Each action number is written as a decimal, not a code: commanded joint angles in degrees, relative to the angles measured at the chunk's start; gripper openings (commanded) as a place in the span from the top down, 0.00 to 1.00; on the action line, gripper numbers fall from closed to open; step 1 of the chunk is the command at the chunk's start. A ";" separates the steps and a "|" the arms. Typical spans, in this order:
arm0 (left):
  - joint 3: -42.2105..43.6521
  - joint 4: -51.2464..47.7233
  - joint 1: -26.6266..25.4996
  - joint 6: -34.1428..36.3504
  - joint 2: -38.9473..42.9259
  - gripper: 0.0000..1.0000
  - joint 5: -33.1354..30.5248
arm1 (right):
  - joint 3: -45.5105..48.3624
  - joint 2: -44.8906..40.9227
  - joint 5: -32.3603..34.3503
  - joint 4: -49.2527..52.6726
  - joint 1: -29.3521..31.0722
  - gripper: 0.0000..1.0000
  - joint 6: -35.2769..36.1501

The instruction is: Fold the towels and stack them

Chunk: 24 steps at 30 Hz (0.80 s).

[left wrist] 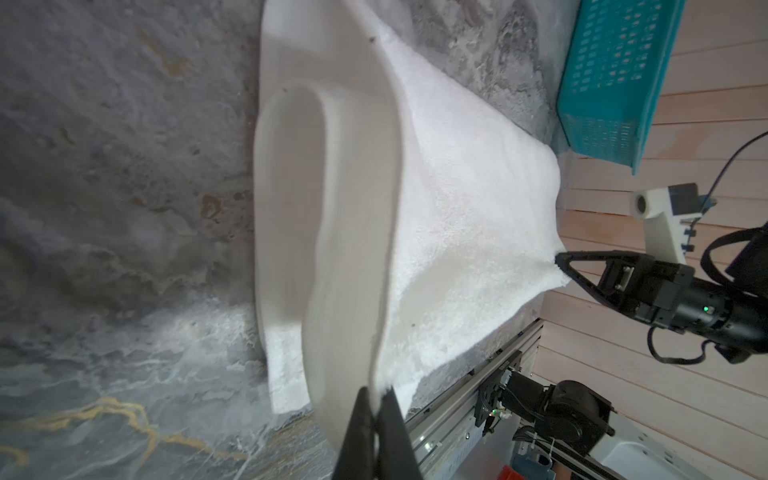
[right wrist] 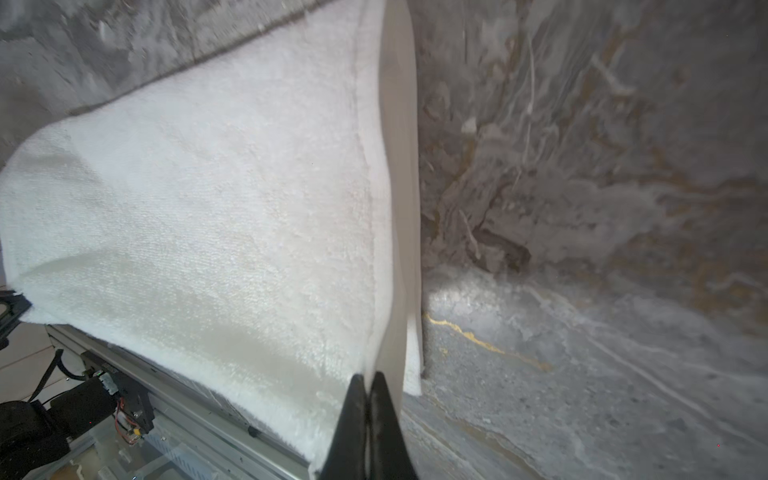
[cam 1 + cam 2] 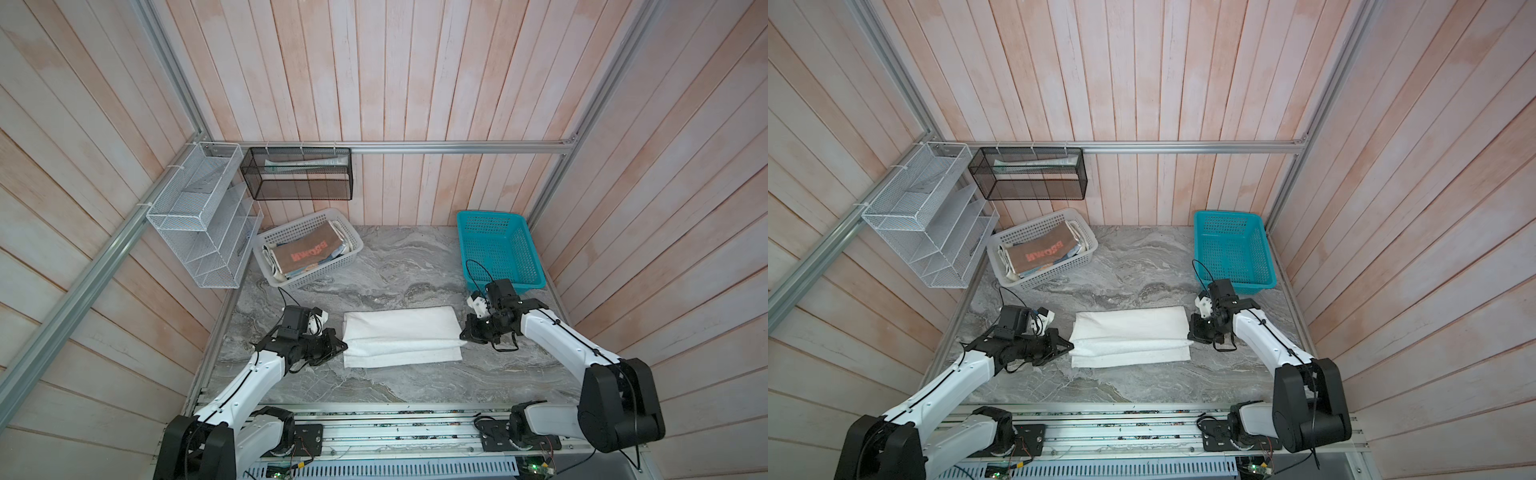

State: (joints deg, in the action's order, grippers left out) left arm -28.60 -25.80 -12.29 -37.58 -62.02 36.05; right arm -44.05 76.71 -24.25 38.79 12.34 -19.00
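- A robot lab booth staged as a home corner.
- Aluminium frame [image 3: 457, 147] carries plank wall panels [image 3: 415, 62].
- Two robot arms [image 3: 245, 374] sit bolted to a rail [image 3: 395, 432] fronting the marble-look worktop [image 3: 415, 266].

Fluffy white terry towel [image 3: 401, 332] lies on matt grey veined stone tabletop [image 3: 399, 266], near perforated teal plastic basket [image 3: 498, 249].

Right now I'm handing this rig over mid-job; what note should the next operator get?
Grip: the left tool is shut on the left end of the white towel; the right tool is shut on its right end.
Position: the towel lies mid-table on the marble top, partly folded, with the pinched layer raised.
Done: the other towels sit folded in the white basket; the teal basket holds none.
Left: finish this fold, release, then probably stack it with the others.
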 commanded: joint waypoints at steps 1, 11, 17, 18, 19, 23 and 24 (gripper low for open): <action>1.91 -3.21 -0.02 -2.85 -0.20 0.91 -2.66 | 2.08 -0.43 -0.92 0.35 0.06 0.96 -1.35; -3.52 -4.54 -0.19 -1.43 2.18 0.41 -9.35 | -4.70 1.22 5.10 3.17 1.55 0.63 -0.76; -9.51 -1.37 -5.36 0.33 -3.49 0.51 -10.29 | -7.47 3.63 9.51 1.62 7.99 0.63 -2.92; -9.86 -0.75 -6.32 0.00 -4.67 0.51 -10.26 | -7.09 4.07 9.06 0.55 9.10 0.63 -3.43; -10.12 -0.16 -7.41 -0.21 -6.20 0.51 -10.30 | -6.49 4.73 8.31 -0.90 10.16 0.63 -4.24; -9.30 1.03 -9.80 -0.39 -10.98 0.51 -11.65 | -3.86 8.09 6.57 -5.48 14.07 0.63 -6.25; -8.66 1.25 -9.85 -0.45 -11.67 0.54 -11.97 | -3.28 8.83 6.11 -6.22 14.35 0.63 -6.50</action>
State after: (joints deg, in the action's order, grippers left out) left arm -38.15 -25.85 -21.76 -38.68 -72.01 26.30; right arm -49.30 83.42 -17.63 35.24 25.47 -23.31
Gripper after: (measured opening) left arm 0.471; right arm 0.368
